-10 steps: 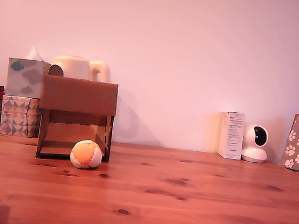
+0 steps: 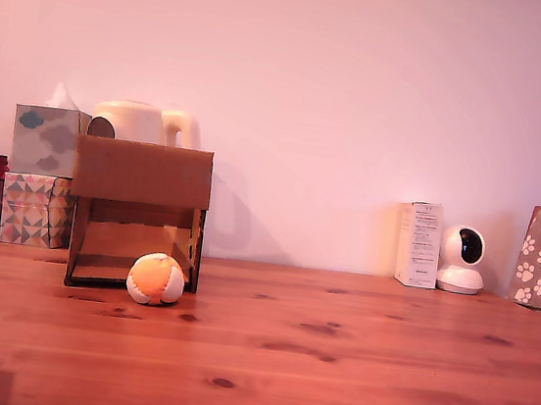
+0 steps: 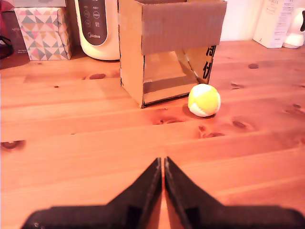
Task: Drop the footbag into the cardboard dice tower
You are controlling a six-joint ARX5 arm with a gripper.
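In the exterior view, the footbag [image 2: 155, 279] rests on the wooden surface [image 2: 329, 368] at the mouth of the cardboard dice tower [image 2: 137, 216], just outside its lower opening; the arm is out of sight. In the wrist view, the gripper [image 3: 160, 167] hangs above bare surface, jaws closed together and empty, well short of the footbag [image 3: 204, 100] beside the cardboard dice tower [image 3: 167, 45]. The pick-up has seemingly not begun: next, it must open, advance and descend over the ball.

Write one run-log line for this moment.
claw: shut, empty | footbag: on table at tower's lower opening | cardboard dice tower: upright | claw-footbag: apart
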